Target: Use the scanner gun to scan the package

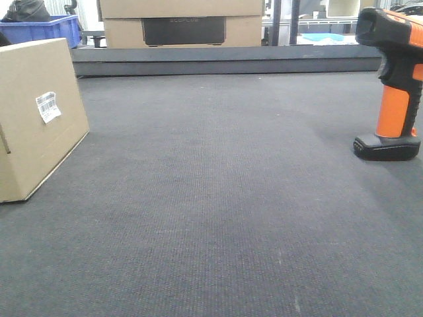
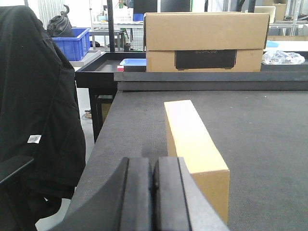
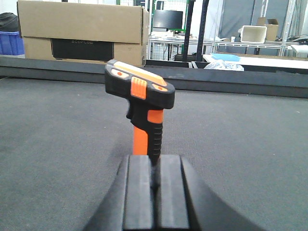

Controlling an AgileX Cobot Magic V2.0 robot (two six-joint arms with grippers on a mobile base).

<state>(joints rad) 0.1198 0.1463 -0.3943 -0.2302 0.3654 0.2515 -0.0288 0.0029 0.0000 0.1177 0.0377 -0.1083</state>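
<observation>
Package (image 1: 36, 119) stands on edge near the bench's (image 1: 218, 198) left edge, white barcode label (image 1: 47, 106) facing inward; scanner gun (image 1: 393, 86) stands upright on its black base near the right edge, well apart from it. Left gripper (image 2: 154, 192) is closed on nothing, in front of the package. Right gripper (image 3: 155, 192) is likewise closed and empty, in front of the scanner's handle.

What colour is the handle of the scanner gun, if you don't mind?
Bright orange with a black grip strip on the scanner gun; the exterior front-facing view shows it best.
</observation>
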